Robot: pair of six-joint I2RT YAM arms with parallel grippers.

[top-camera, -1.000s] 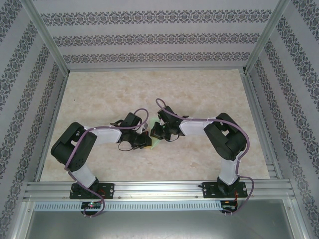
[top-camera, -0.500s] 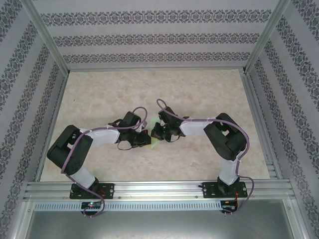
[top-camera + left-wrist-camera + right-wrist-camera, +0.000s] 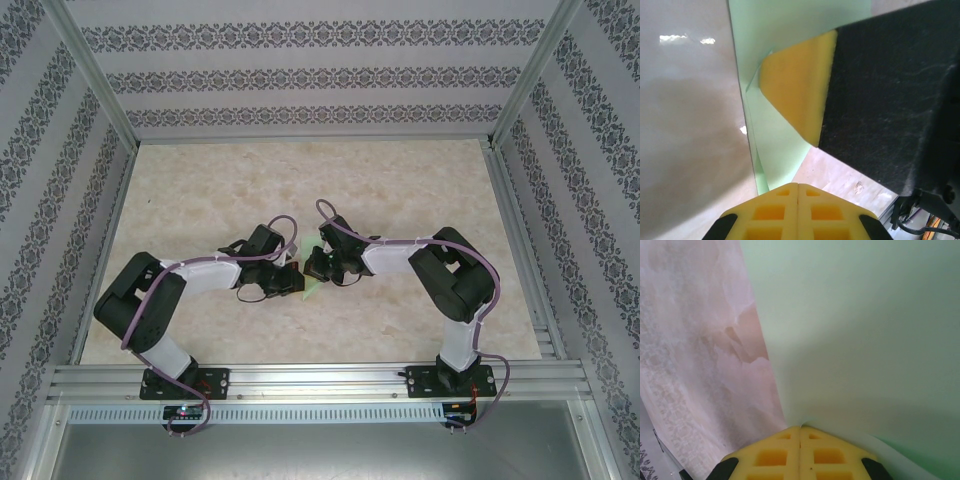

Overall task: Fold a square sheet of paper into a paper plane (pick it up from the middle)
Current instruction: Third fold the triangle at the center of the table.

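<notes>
Sheet of paper (image 3: 312, 290): pale green and plain. It lies on the worktop (image 3: 300, 180) right at the tips of the left gripper (image 3: 296, 283), in the narrow gap between that gripper and the right gripper (image 3: 313, 270).
From above: a small green sliver shows just past the left gripper's tips. The arms cover too much of it to judge the outline.
Long axis: in the left wrist view the sheet of paper (image 3: 785, 30) runs as a strip straight away from the left gripper, its length in line with the fingers.
Pointing: the visible part is broad at the end far from the left gripper and tapers toward it. The narrow end comes in just beside those tips.
Fold: partway along the strip from the left gripper, a thin raised edge of a second layer shows.
Left gripper (image 3: 798, 192): closed, its two yellow fingers meeting along one seam. I cannot tell whether any paper is caught between them.
Right gripper (image 3: 790, 85): closed, facing the left gripper, with its yellow tip set on the sheet beside the raised edge. In its own wrist view (image 3: 800, 432) the paper spreads out from the tips, and I cannot tell whether it is pinched or merely pressed.
Worktop: beige and marbled, bare alongside the strip near the left gripper.
</notes>
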